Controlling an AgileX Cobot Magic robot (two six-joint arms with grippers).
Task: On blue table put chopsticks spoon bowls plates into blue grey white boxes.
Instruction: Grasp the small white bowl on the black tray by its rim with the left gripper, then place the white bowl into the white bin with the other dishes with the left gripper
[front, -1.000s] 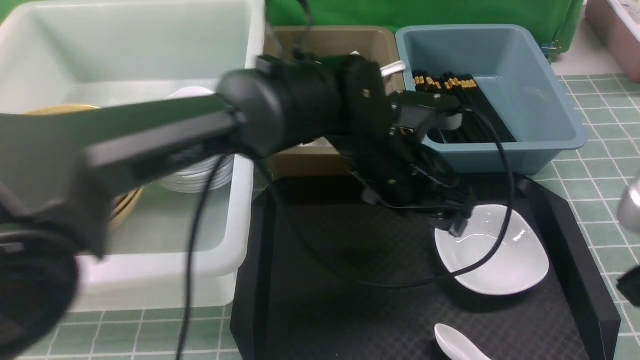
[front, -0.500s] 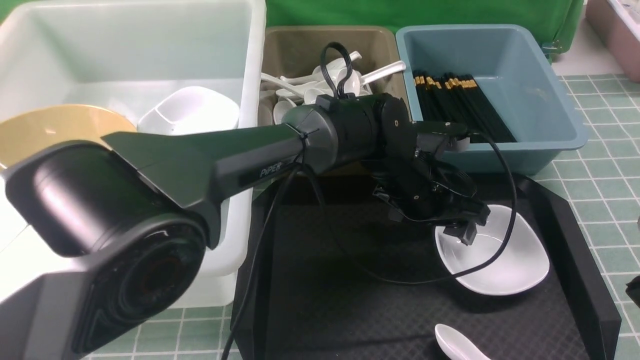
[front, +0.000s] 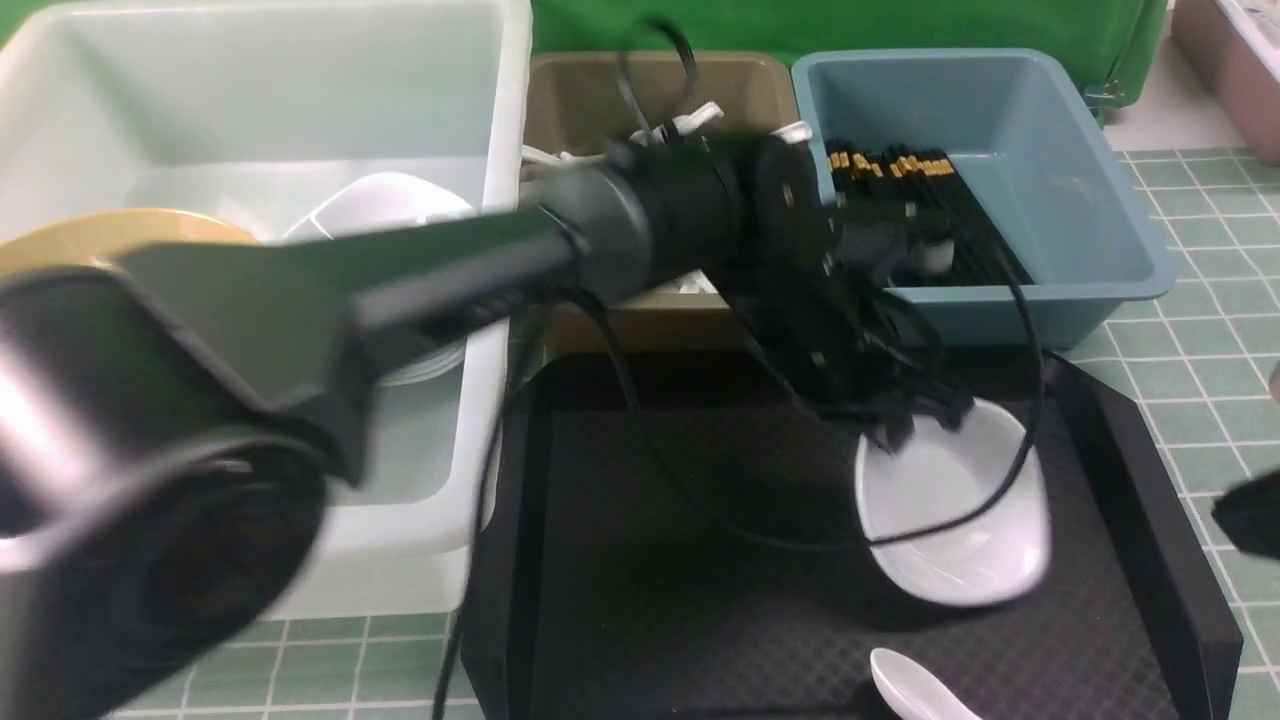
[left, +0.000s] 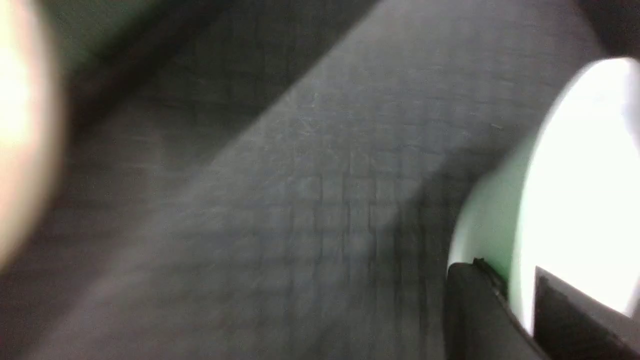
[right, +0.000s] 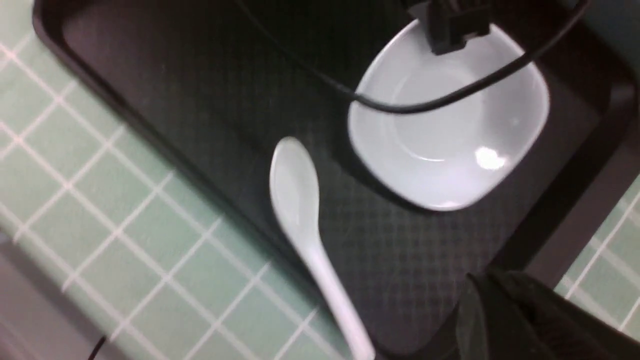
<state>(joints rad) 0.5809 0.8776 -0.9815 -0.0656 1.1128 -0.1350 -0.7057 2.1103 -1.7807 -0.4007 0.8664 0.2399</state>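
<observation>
My left gripper (front: 915, 425) is shut on the far rim of a small white plate (front: 950, 520), which tilts up off the black tray (front: 650, 560). In the left wrist view the plate's rim (left: 575, 175) sits between the fingers (left: 475, 305). A white spoon (front: 915, 690) lies on the tray's near edge; the right wrist view shows the spoon (right: 300, 210) beside the plate (right: 450, 130). My right gripper (right: 482, 275) is nearly shut, hovering over the tray's right rim. Chopsticks (front: 900, 165) lie in the blue box (front: 1060, 120).
The white box (front: 300, 90) holds a tan bowl (front: 100, 230) and white plates (front: 380, 205). The grey box (front: 600, 90) holds several white spoons. The left arm and its cable span the tray. The blue table (front: 1190, 340) shows around it.
The left gripper's jaws closed on the plate's far rim. The plate has tipped up and shifted slightly left. The left arm has swung and is blurred.
</observation>
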